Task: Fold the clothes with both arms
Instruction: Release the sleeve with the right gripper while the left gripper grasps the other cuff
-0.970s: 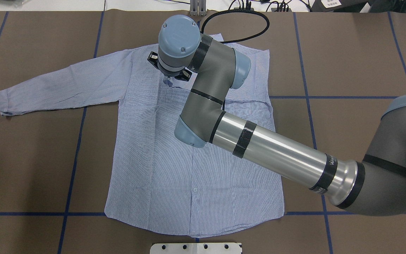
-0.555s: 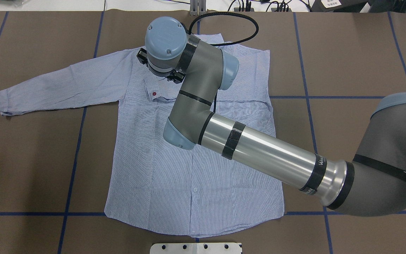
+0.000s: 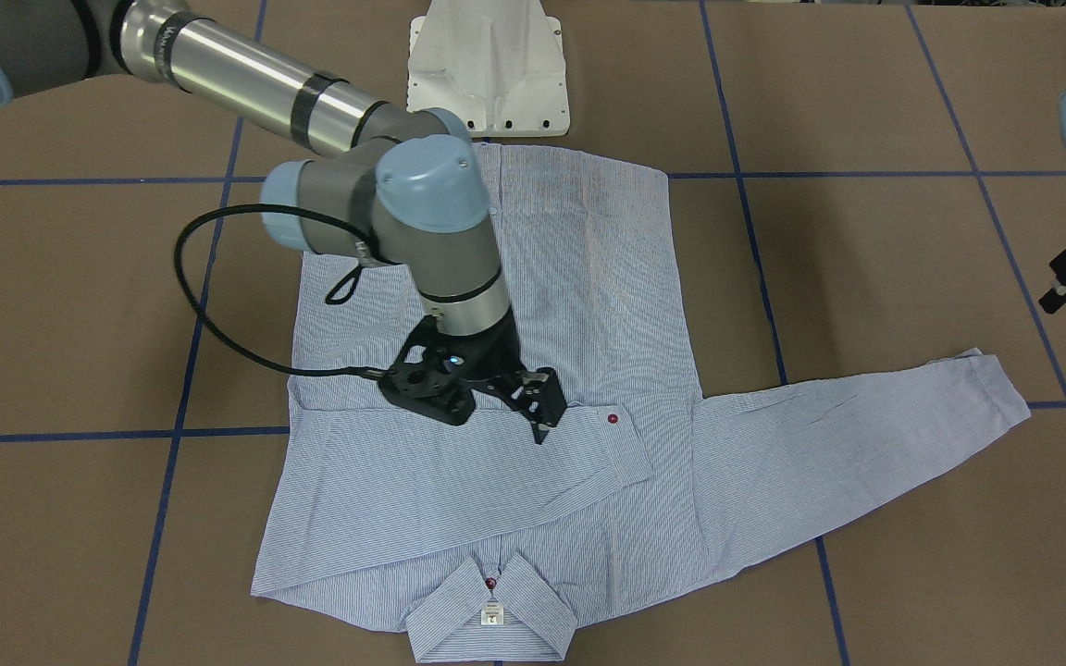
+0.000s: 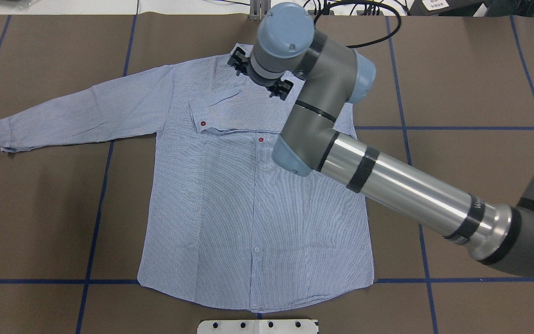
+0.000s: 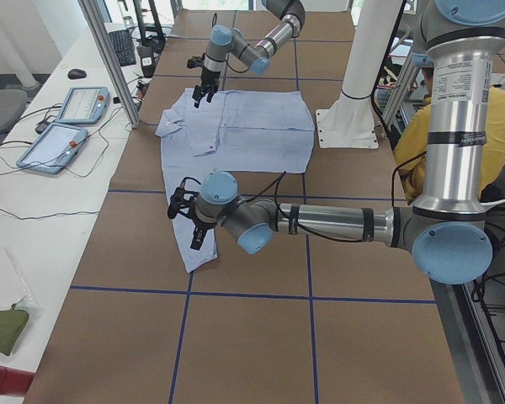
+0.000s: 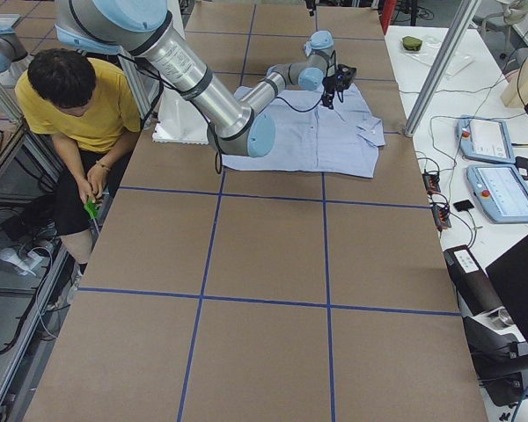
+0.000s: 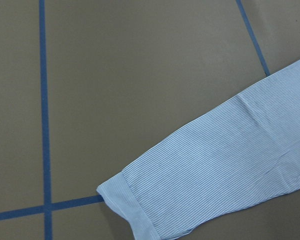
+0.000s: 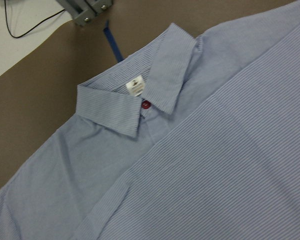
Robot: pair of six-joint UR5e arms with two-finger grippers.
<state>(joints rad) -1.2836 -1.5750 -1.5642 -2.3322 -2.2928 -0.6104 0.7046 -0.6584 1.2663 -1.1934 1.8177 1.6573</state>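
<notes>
**Shirt flat on the desk, one sleeve laid across the chest**

The shirt [image 4: 248, 208] is spread flat, front up, on the brown desk [image 4: 40, 208], which is marked off by blue tape lines [image 4: 95, 204]. Its hem is turned toward the white pedestal [image 3: 489, 69] and its collar [image 3: 492, 620] toward the far edge. The robot's-right sleeve is folded in over the upper chest. Its cuff [image 4: 200, 118], fastened with a dark red button, is laid on the left half of the front. The left sleeve [image 4: 77, 111] is stretched out flat to the robot's left, and its end is seen in the left wrist view just beside a crossing of the tape.

The right arm [image 4: 401, 190] is reached in over the right half of the shirt. The right hand [image 3: 498, 424] is held over the folded sleeve, a little short of the cuff, with its fingers spread apart and nothing between them. The fingertips are clear of the cloth. In the right wrist view the collar is shown with a white neck label [image 8: 136, 86] and a red button [image 8: 146, 104] beneath it.

The left hand [image 5: 188, 224] is held above the end of the left sleeve, with no cloth in it. It is cut off by the edge of the front-facing view but is plain in the left view, and its fingers are wide apart.

A person [image 6: 79, 101] in a yellow top is seated beside the desk.
</notes>
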